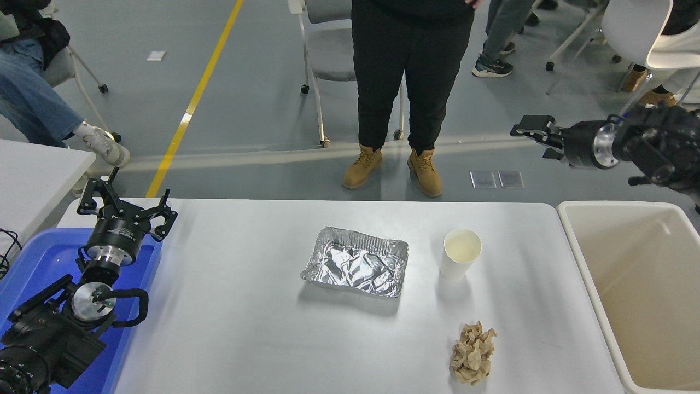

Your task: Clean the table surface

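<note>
The table surface [246, 328] is a wide white top with three things on it. A crumpled foil tray [355, 262] lies at the middle and a white paper cup [461, 254] stands upright to its right. Near the front right lies a crumpled brown paper wad [473, 353]. My right gripper [533, 142] hangs high beyond the table's far right corner, pointing left, open and holding nothing. It is well clear of all three things. My left gripper [123, 205] is parked open over the blue bin at the lower left.
A beige tub [579, 262] stands against the table's right end. A blue bin [33, 257] sits at the left end, with a smaller white table [33, 175] behind it. A person in tan boots [391, 164] stands at the far side, with chairs and other people behind.
</note>
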`<state>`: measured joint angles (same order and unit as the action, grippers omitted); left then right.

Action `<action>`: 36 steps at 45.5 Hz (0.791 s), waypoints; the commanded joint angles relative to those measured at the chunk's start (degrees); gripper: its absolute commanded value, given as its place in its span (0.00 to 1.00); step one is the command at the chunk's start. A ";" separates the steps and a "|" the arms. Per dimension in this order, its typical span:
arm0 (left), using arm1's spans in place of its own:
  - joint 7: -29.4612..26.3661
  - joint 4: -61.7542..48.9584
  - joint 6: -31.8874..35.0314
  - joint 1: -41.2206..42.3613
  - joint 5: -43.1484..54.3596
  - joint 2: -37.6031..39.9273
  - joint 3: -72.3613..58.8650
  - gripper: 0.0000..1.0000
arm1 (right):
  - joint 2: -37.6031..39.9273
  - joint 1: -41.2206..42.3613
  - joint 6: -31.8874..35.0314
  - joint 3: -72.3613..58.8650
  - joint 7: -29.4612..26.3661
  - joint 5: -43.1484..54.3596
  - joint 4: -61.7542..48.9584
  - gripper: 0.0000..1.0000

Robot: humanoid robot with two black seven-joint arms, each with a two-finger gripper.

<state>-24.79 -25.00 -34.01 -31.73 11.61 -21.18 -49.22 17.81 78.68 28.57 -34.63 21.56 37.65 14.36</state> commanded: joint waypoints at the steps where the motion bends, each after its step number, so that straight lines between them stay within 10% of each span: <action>1: 0.00 0.04 0.00 0.00 -0.01 0.00 0.00 1.00 | -4.89 6.83 2.37 -7.29 0.06 10.69 9.18 0.98; 36: 0.00 0.04 0.00 0.00 -0.01 0.00 0.00 1.00 | -8.41 8.07 3.42 -8.70 -0.02 20.36 20.72 0.98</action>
<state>-24.79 -25.01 -34.00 -31.73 11.60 -21.18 -49.22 9.87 88.32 32.51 -43.35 21.62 56.23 35.84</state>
